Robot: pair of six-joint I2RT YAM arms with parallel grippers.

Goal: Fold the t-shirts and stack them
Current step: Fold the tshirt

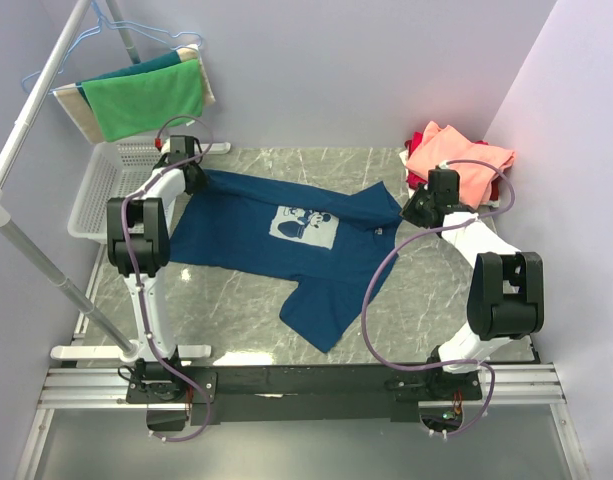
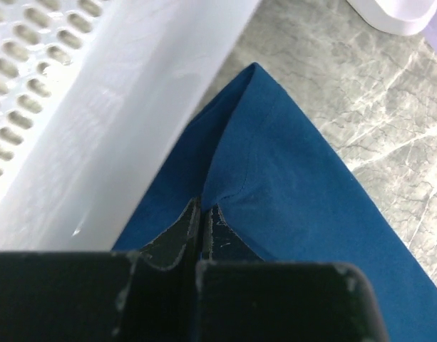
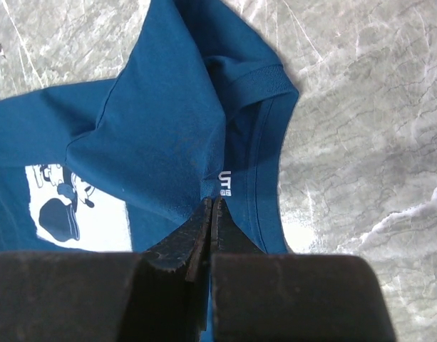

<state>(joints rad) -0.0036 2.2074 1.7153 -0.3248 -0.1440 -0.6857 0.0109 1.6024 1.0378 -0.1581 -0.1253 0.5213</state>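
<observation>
The blue t-shirt (image 1: 276,255) lies spread out on the table (image 1: 226,315), a bit crumpled, with its white mouse picture (image 1: 304,225) facing up. The left gripper (image 2: 204,214) is pinched tight on one edge, beside the basket (image 2: 97,107). The right gripper (image 3: 212,209) is pinched tight on the folded-over sleeve.

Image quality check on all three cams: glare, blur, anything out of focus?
Top external: even light, sharp, only faint shadows on the table. Left wrist: white mesh basket rim washed out and blurred; navy t-shirt crisp; left gripper soft. Right wrist: glare patches on the table beside the collar; right gripper soft; chest print readable.
</observation>
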